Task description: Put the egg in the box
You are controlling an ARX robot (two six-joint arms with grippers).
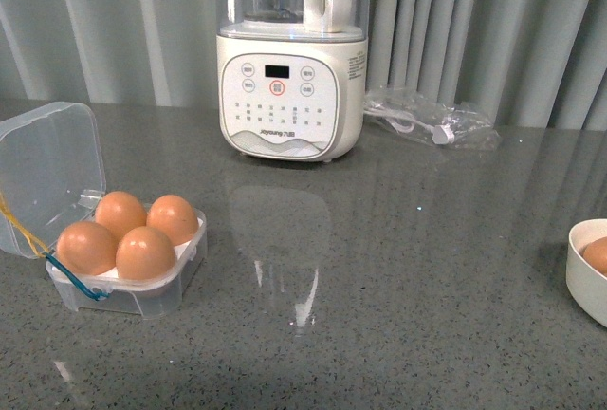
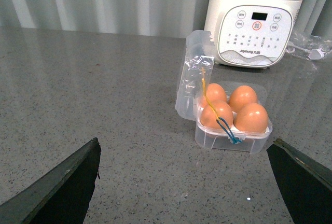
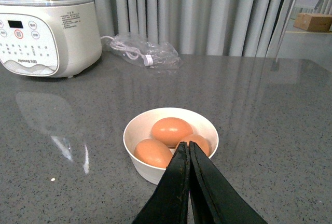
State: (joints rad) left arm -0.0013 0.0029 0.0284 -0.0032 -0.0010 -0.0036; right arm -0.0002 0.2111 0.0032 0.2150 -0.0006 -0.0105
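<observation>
The clear plastic box stands open at the front left of the counter, its lid leaning back to the left. Several orange-brown eggs fill every hole of its white tray. A yellow and a blue band hang at its front left corner. In the left wrist view the box lies ahead of my open, empty left gripper. My right gripper is shut and empty, just short of a white bowl holding three brown eggs. Neither gripper shows in the front view.
A white blender stands at the back centre. A clear plastic bag with a cable lies to its right. The bowl sits at the right edge of the front view. A grey curtain hangs behind the counter.
</observation>
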